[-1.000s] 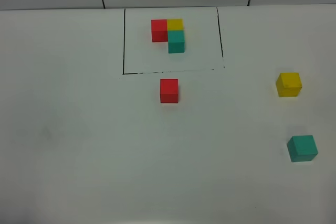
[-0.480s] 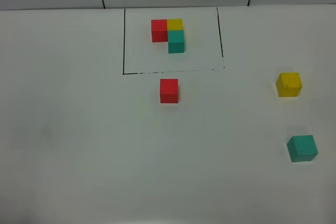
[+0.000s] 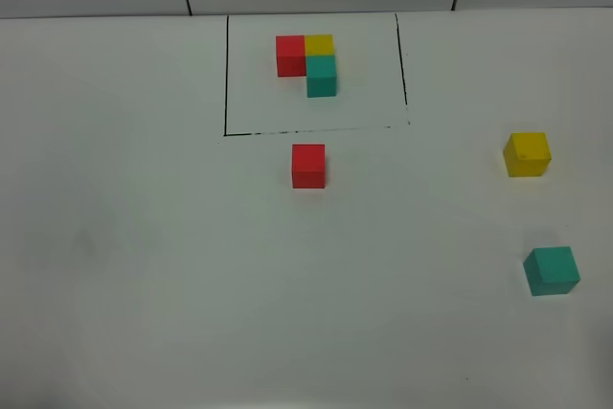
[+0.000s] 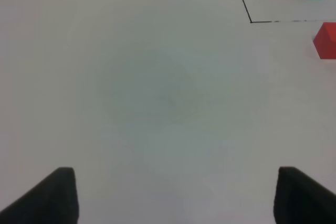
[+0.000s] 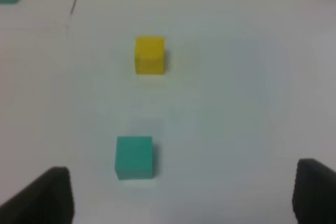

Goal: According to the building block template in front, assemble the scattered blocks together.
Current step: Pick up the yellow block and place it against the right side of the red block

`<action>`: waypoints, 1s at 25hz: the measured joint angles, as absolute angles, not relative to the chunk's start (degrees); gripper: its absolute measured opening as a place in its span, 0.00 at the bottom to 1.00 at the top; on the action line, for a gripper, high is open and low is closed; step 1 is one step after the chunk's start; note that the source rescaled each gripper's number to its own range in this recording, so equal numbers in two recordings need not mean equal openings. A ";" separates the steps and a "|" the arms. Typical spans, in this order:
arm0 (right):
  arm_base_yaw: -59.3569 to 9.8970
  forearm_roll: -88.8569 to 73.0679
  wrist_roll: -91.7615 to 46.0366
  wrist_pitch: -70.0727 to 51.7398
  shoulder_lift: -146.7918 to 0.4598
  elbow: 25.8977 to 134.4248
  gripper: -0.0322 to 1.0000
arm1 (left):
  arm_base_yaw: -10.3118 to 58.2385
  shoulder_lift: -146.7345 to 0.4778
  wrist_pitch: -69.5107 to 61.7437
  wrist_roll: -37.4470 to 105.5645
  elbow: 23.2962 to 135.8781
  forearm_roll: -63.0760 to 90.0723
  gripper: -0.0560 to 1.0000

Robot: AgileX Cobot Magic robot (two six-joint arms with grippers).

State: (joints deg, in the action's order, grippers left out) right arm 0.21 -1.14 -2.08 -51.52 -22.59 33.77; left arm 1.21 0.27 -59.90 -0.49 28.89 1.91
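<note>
- Left gripper (image 4: 176,198): released, empty, over bare counter (image 4: 157,93).
- Right gripper (image 5: 184,198): released, empty; teal cube (image 5: 134,157) just ahead, yellow cube (image 5: 150,54) beyond it.
- Exterior view: red cube (image 3: 308,165) at centre, just below the frame (image 3: 226,74); yellow and teal cubes far right.
- Frame, upper centre, holds the template (image 3: 316,62): three cubes touching in an L.

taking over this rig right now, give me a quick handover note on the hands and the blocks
Left hand: open, holding nothing.
Right hand: open, holding nothing.
Template: red, yellow and teal L inside the black frame, at the far side of the table.
Red block: loose, just outside the frame's near edge.
Yellow block and teal block: on the right side, apart from each other.
Done: nothing joined yet.
Left: bring all three loose blocks together to match the template.
</note>
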 joint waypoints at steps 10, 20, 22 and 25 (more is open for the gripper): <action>0.21 -0.49 -2.19 -45.23 -48.31 33.79 0.74 | 1.21 0.27 -59.90 -0.49 28.89 1.91 0.94; 0.21 -0.63 -2.54 -43.18 -64.05 39.52 0.74 | 1.21 0.27 -59.90 -0.49 28.89 1.91 0.94; 0.21 -0.63 -2.61 -43.78 -65.91 41.52 0.74 | 1.21 0.27 -59.90 -0.49 28.89 1.91 0.94; 0.21 -0.63 -2.65 -46.08 -69.34 45.10 0.74 | 1.21 0.27 -59.90 -0.49 28.89 1.91 0.94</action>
